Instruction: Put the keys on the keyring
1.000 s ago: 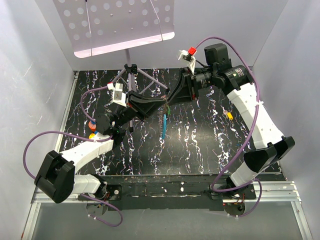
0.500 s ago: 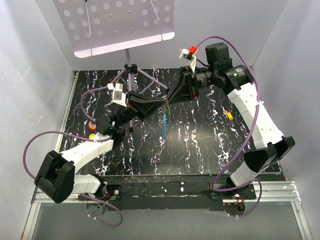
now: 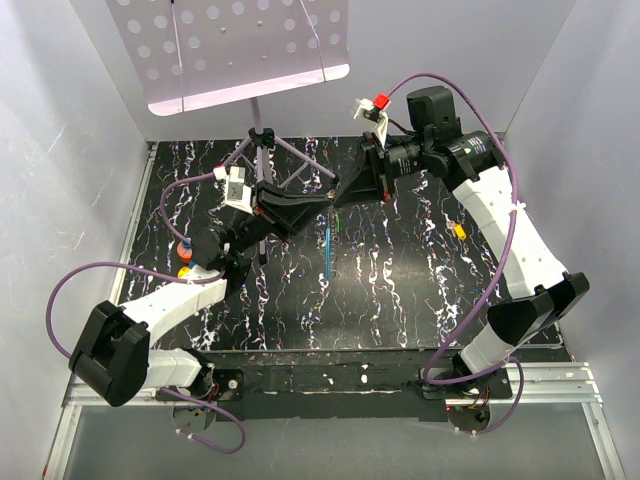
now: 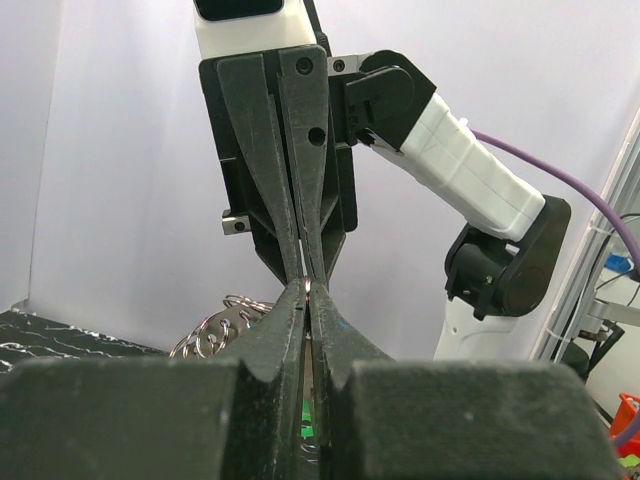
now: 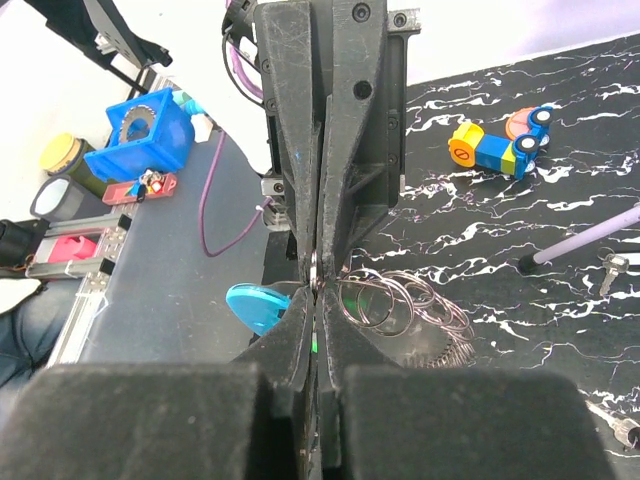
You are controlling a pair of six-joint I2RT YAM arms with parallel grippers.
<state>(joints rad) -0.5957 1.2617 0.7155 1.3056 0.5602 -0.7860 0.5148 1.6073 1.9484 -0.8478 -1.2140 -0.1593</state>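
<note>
1. Left gripper (image 3: 322, 203): pinched fully shut and held up above the table (image 3: 420, 300), nipping the keyring (image 5: 400, 300) by its wire at the very fingertips.
2. Right gripper (image 3: 338, 198): likewise closed tight, tip to tip against the left. Impossible to tell whether clamped on the ring wire or on the shank of the key (image 5: 352, 297).
3. Keyring: a tangle of silvery loops bunched just beside the meeting tips, with a light-blue tag (image 5: 256, 306) on the opposite side. Green key head right behind the right fingertips, touching or nearly touching the loops.
4. First likely trouble: loss of ring or key to the table, from so shallow a fingertip hold on thin smooth metal and any sideways tug.
5. Second: finger scraping or jamming against finger, with both pairs pressed nose to nose and no gap left for correction.
6. Third: threading onto the wrong loop, or merely alongside the coil rather than through its split, with several rings overlapping and the crucial spot hidden between the pads.
7. Fourth: swinging of tag and loose loops under a fast pull, twisting the wire out of line.
</note>
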